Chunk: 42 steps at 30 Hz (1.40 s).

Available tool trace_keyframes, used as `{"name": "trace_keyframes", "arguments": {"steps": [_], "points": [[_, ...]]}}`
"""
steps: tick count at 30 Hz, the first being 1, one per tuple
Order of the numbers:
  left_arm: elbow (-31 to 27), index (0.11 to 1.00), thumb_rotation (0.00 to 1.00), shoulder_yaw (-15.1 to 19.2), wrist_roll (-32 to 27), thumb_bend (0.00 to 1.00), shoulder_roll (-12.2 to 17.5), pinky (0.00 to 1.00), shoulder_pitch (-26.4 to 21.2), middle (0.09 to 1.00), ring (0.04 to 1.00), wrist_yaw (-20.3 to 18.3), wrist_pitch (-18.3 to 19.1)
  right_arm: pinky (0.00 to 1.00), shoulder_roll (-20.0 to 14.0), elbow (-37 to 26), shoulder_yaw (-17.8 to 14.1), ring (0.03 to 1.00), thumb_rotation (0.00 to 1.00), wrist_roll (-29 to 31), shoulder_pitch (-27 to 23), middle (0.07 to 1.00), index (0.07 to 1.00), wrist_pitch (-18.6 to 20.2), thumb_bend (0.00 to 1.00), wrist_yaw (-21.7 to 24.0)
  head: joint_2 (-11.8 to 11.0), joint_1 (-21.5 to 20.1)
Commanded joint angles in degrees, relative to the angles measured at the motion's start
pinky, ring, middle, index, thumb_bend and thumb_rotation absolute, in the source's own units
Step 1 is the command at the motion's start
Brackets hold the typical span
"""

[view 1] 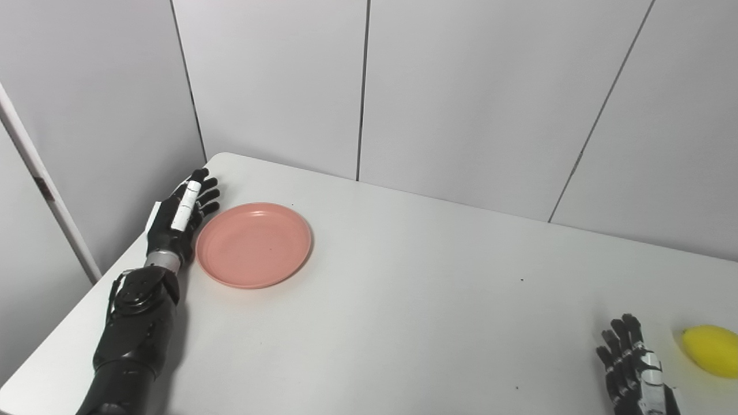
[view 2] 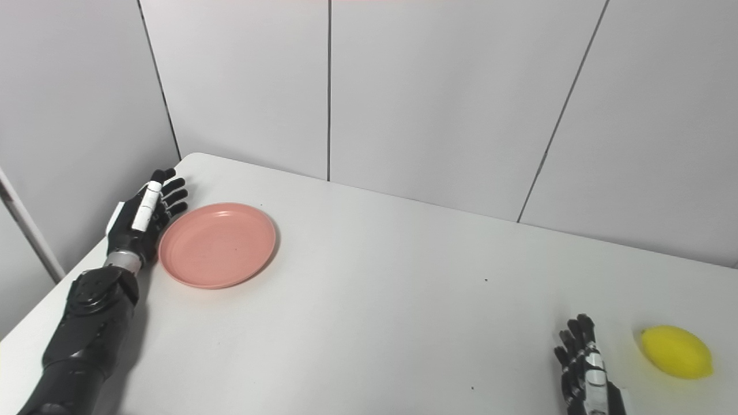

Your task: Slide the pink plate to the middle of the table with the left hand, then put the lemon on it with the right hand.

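A round pink plate [view 1: 253, 244] lies flat on the white table [view 1: 403, 300], far left and toward the back. My left hand [view 1: 183, 213] stands on edge against the plate's left rim, open with fingers stretched toward the back corner, holding nothing. A yellow lemon [view 2: 676, 351] rests on the table at the front right. My right hand [view 2: 585, 369] is just left of the lemon, a small gap apart, open with fingers pointing away from me; its lower part is cut off by the picture's bottom edge.
Grey wall panels [view 1: 461, 98] close off the table at the back and left. The table's left edge [view 1: 69, 311] runs close beside my left forearm. A few small dark specks dot the tabletop.
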Motion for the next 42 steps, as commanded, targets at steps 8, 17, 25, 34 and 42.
{"name": "trace_keyframes", "arguments": {"steps": [8,17,25,34,42], "points": [[-5.43,0.869,0.77,1.15,-3.07,0.84,-0.93,0.88,-0.58,0.902,0.875,-0.43,6.43,1.0,1.4,2.24,0.91,0.994,1.0,0.39,2.22,0.987,1.0,-0.75,0.61,0.17,0.22,-0.1],[-9.55,0.883,0.72,1.26,-3.54,0.84,-2.37,0.84,0.7,0.865,0.85,0.17,10.03,1.0,1.52,2.29,1.04,0.985,1.0,-0.22,2.15,0.978,1.0,-1.1,0.62,-0.05,0.39,-0.37],[-13.43,0.86,0.72,0.67,-3.25,0.85,-4.2,0.85,2.25,0.87,0.864,0.54,12.33,1.0,1.52,2.48,1.0,0.978,1.0,-0.1,2.06,0.977,1.0,-1.38,0.62,0.16,0.58,-0.52],[-18.26,0.817,0.72,-0.48,-1.92,0.87,-6.31,0.83,3.95,0.833,0.834,2.57,15.31,1.0,1.6,2.52,0.9,0.971,1.0,0.0,2.12,0.973,1.0,-1.47,0.62,0.1,0.78,-0.72],[-19.9,0.807,0.73,-1.16,-1.96,0.85,-8.05,0.83,5.19,0.821,0.836,3.51,16.66,1.0,1.92,2.43,0.96,0.963,0.99,-0.31,2.09,0.967,0.995,-1.62,0.63,-0.11,0.95,-0.92]]}}
